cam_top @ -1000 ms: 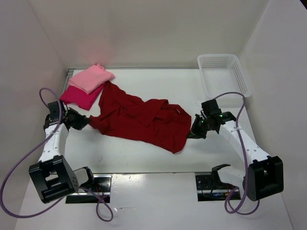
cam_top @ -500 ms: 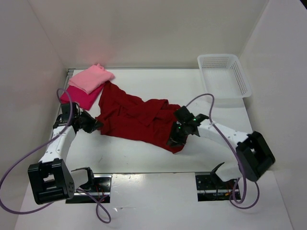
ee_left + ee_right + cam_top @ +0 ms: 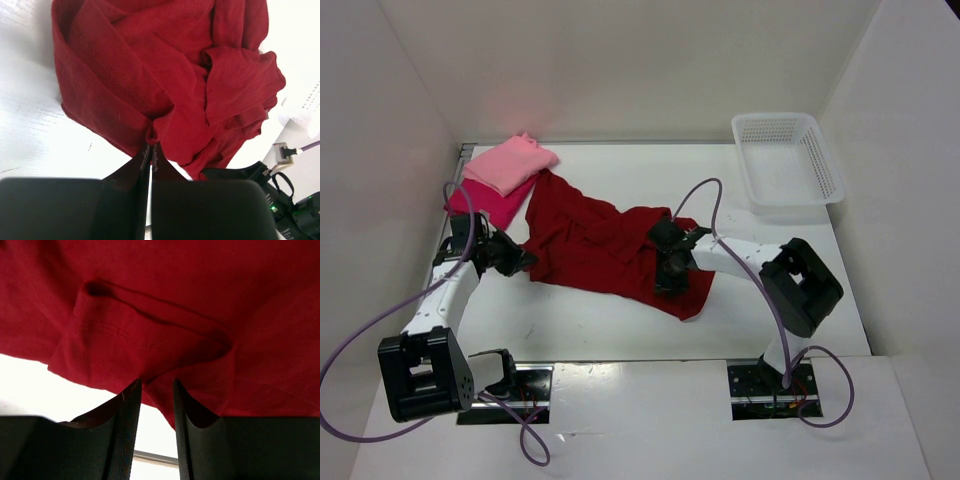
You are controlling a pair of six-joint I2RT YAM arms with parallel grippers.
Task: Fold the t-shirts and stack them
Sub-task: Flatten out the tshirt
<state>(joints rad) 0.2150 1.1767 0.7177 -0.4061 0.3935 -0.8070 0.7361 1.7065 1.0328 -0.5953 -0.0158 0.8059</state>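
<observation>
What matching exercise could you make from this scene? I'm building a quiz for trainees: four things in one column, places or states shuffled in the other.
Column one
1. maroon t-shirt
2. light pink t-shirt
3. basket
4. left gripper

Column two
A. at the far right corner of the table
B. shut on the maroon t-shirt's edge
C. crumpled mid-table
D. lying on the magenta t-shirt

Pairs: 1-C, 2-D, 3-A, 4-B

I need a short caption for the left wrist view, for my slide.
Left gripper pinching an edge of the crumpled dark red t-shirt on the white table.
</observation>
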